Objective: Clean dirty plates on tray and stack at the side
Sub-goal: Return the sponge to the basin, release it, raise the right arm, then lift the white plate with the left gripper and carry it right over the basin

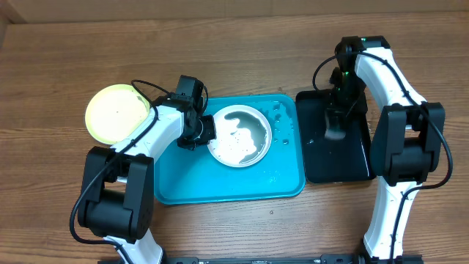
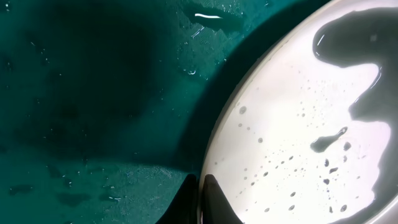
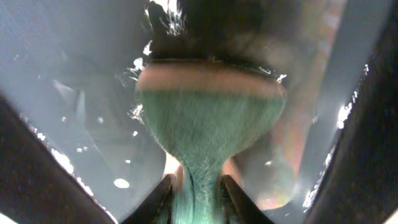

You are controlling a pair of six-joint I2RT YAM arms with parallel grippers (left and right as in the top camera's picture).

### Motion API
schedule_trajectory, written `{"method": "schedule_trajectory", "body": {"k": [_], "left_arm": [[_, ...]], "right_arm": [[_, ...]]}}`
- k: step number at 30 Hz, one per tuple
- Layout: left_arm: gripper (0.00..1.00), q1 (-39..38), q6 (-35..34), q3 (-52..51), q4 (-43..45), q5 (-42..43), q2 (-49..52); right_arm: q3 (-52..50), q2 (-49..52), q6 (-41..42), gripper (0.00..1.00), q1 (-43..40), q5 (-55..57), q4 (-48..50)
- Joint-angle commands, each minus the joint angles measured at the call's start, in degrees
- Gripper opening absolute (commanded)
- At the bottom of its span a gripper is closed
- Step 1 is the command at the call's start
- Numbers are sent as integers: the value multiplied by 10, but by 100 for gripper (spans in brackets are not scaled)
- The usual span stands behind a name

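Left gripper (image 2: 200,198): fingers (image 2: 217,202) pressed together on the left rim of the white plate (image 1: 239,136), one tip inside the rim and one outside.
Plate lies flat in the turquoise tray (image 1: 220,187), right of the tray's middle. Its white centre carries a dark grey smear pooled along the upper side, with fine specks scattered below it.
Tray floor beside the plate is wet, with droplets and thin streaks. More droplets sit near its upper right corner.

Right gripper (image 3: 199,194): fingers pinch a green sponge (image 3: 208,118) at its narrowed waist. The sponge flares wide beyond the tips and has a pale tan band along its far edge. This view is motion-blurred.
The sponge hangs over the black tray (image 1: 352,158), which stands just beside the turquoise tray on its right. Its surface glistens with water.

Lime-green plate (image 1: 113,114): on the tabletop (image 1: 242,44) left of the turquoise tray, apart from it, partly crossed by the left arm's cable. Its face looks pale and unsmeared from overhead.
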Motion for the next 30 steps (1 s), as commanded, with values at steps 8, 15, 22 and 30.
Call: {"method": "schedule_trajectory", "body": {"k": [8,15,22,30], "left_arm": [[14,-4,7,-4,0,0,9],[17,-4,7,-4,-1,-2,9],[17,-5,7,-16,-1,-2,9],[16,-5,7,-30,5,-2,9]], "right_arm": [[85,-20,1,86,-2,20,-55],[144,-20,45,100,-46,46,-57],[143,-20,71,100,-143,49,-40],[143,-20,71,100,-204,50,-16]]}}
